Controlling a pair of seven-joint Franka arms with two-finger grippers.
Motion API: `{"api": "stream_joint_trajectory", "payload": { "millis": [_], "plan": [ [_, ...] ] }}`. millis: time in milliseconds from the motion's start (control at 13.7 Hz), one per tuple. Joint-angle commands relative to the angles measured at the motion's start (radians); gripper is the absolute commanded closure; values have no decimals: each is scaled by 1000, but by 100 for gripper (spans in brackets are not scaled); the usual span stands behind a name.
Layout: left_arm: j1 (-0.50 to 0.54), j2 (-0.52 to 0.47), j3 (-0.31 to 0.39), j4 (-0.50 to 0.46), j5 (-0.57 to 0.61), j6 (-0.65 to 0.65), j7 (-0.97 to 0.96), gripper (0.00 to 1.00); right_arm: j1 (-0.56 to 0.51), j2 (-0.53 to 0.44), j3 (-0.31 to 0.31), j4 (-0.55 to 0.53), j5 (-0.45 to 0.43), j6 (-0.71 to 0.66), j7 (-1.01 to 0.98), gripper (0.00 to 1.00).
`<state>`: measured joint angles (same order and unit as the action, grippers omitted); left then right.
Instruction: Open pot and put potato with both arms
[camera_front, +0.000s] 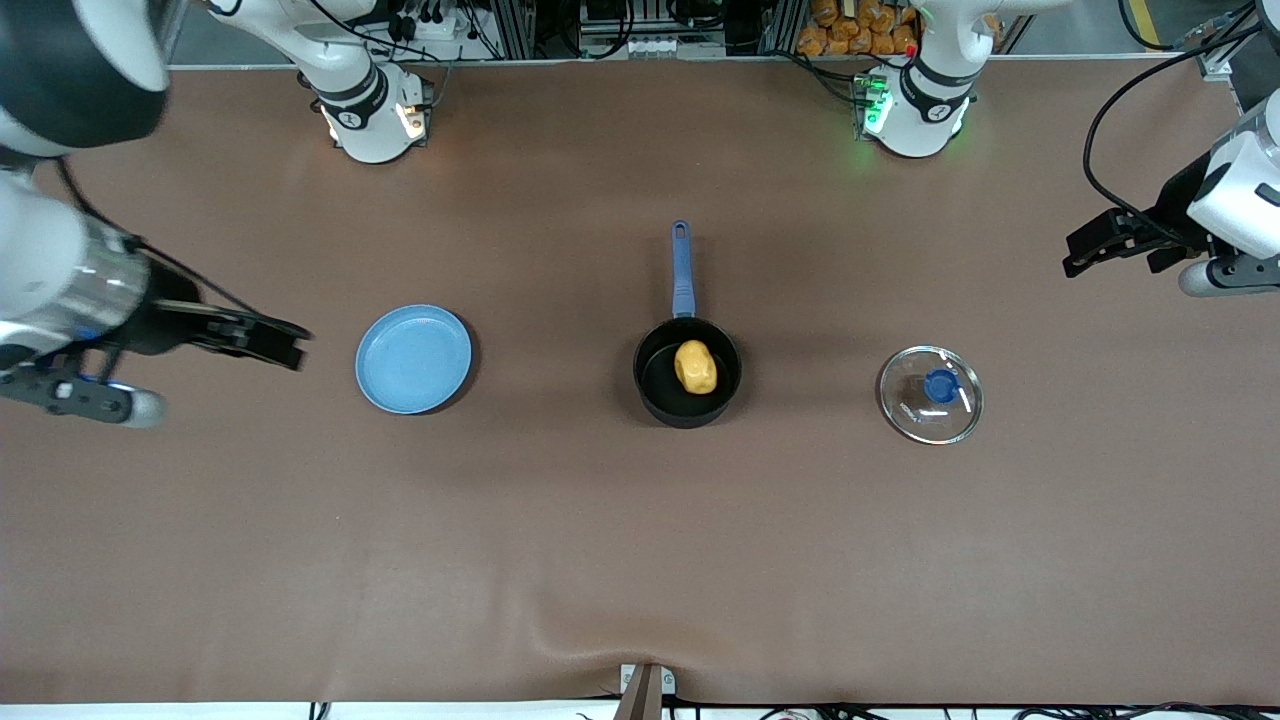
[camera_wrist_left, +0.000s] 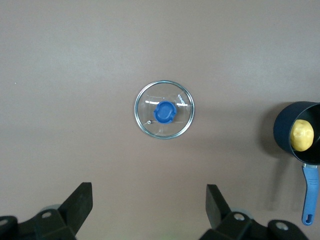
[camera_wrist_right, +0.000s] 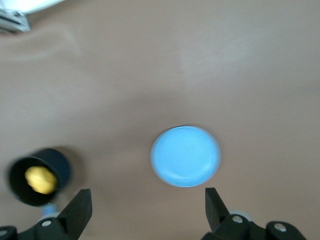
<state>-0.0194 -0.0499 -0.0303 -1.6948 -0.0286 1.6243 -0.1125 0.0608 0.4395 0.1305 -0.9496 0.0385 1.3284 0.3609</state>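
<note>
While the potato (camera_front: 695, 366) sits in the uncovered pot (camera_front: 660, 392) mid-table, its glass lid (camera_front: 930, 394) is laid toward the left arm's end; left gripper (camera_front: 1085, 243) and right gripper (camera_front: 290, 340) are held raised, jaws spread, empty.

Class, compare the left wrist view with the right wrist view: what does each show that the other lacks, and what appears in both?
Only the left wrist view shows the glass lid lying on the table, knob up, with the open left gripper above it. Only the right wrist view shows the blue plate, bare, under the open right gripper. Both show the pot with the potato inside it.
</note>
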Motion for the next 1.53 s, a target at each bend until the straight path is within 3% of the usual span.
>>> {"api": "stream_joint_trajectory", "payload": {
  "millis": [0,219,365,657,803,1240,1459],
  "plan": [
    [3,-1,0,14,-21,-1,22,0,-44,-54,28,-34,-52,-69,-118,0],
    [3,-1,0,14,-21,-1,22,0,-78,-117,28,-37,-88,-88,-125,0],
    [3,-1,-2,14,-21,-1,22,0,-75,-177,24,-114,-92,-84,-120,0],
    [3,1,0,14,-21,-1,22,0,-78,-430,17,-505,-88,113,-120,0],
    [3,-1,-2,14,-21,-1,22,0,-78,-511,17,-628,-83,187,-128,0],
    [3,1,-3,14,-21,-1,22,0,-81,-521,-35,-630,-78,178,-232,0],
    [3,-1,-5,14,-21,-1,22,0,-79,-512,-95,-620,-55,179,-294,0]
  ]
}}
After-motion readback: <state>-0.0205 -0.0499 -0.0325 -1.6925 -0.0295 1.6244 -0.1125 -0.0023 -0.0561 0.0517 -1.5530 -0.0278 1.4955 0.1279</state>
